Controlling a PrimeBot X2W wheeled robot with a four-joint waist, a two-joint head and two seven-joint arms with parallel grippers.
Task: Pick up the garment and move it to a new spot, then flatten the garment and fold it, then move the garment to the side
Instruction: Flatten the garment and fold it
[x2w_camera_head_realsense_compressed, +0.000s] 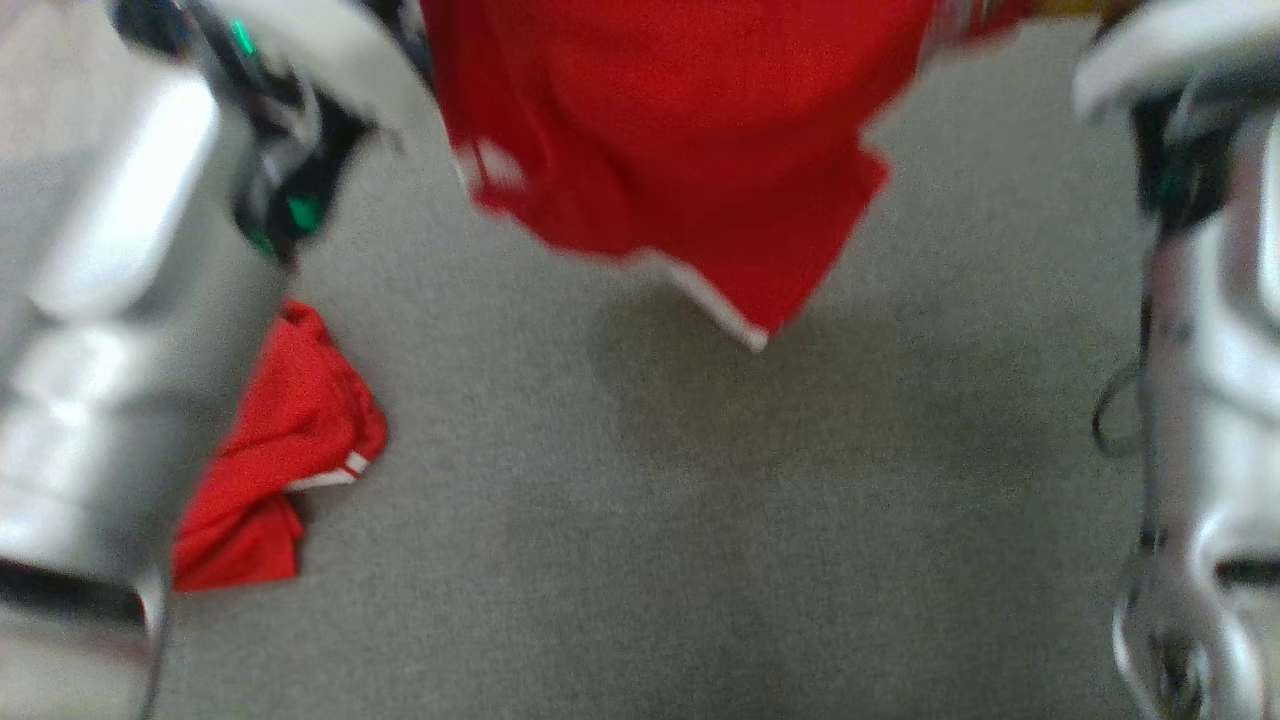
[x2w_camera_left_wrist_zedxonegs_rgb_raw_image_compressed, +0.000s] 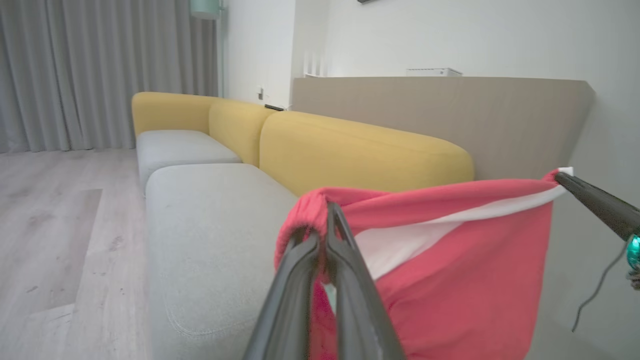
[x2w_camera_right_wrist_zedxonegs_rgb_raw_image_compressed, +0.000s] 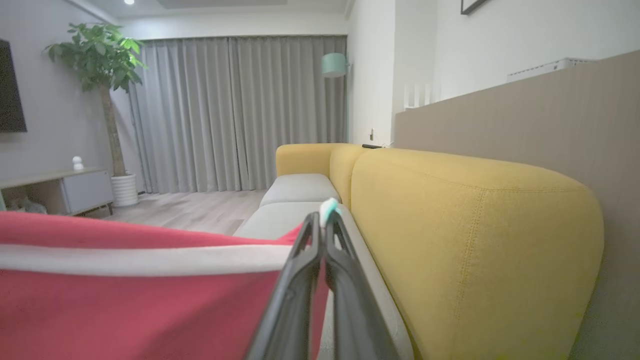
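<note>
The garment, red with a white band, hangs stretched between my two grippers above the grey sofa seat; its lower corner dangles free. In the left wrist view my left gripper is shut on a bunched red edge of the garment. The right gripper's dark fingers pinch the white-banded corner at the far right of that view. Seen from the right wrist, my right gripper is shut on the garment's banded edge.
A second crumpled red cloth lies on the seat beside my left forearm. The yellow sofa back runs behind the seat, with a beige panel behind it. Wood floor, curtains and a potted plant lie beyond.
</note>
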